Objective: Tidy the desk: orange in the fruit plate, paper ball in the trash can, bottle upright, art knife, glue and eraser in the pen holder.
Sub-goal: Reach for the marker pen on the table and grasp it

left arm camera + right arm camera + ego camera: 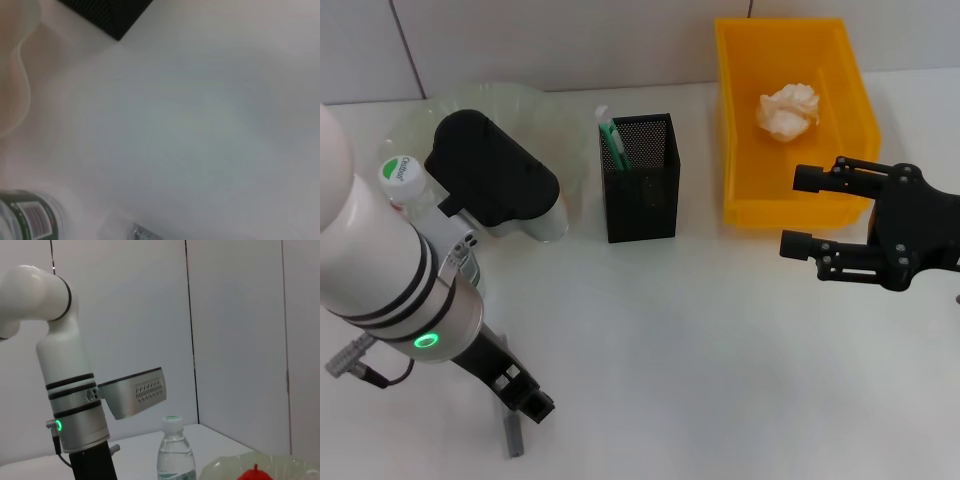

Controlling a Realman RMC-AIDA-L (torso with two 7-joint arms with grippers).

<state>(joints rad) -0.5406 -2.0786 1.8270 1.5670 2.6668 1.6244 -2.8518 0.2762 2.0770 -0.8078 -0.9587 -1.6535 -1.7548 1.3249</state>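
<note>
Art knife: a slim grey item (512,438), judged to be the art knife, lies near the front edge of the surface toward its left corner.
Long axis: roughly front to back, one end directly under the left gripper.
Left gripper (525,398): reaches down at the front-left of the surface, just above the grey item. Whether it touches the item cannot be told, but it is open and not holding it.
Right gripper (817,212): hovers near the right edge, just in front of the trash can, jaws spread wide and holding nothing.
Nearer arm: the left. The right gripper is well apart from the grey item.
Coming move (judgement): the item must travel from the front-left toward the pen holder at the back middle, so a grip across its narrow width is required.
Pen holder (640,178): black mesh, upright, toward the back edge. A green-and-white item (611,140) stands in its left side; which tool it is cannot be told. No eraser is visible.
Trash can (790,195): yellow bin at the back-right corner, with the paper ball (788,109) inside.
Fruit plate (535,105): translucent, at the back-left corner. The right wrist view shows an orange-red fruit (255,474) in it.
Bottle (404,180): upright, cap on, just beside the plate at the left edge.
</note>
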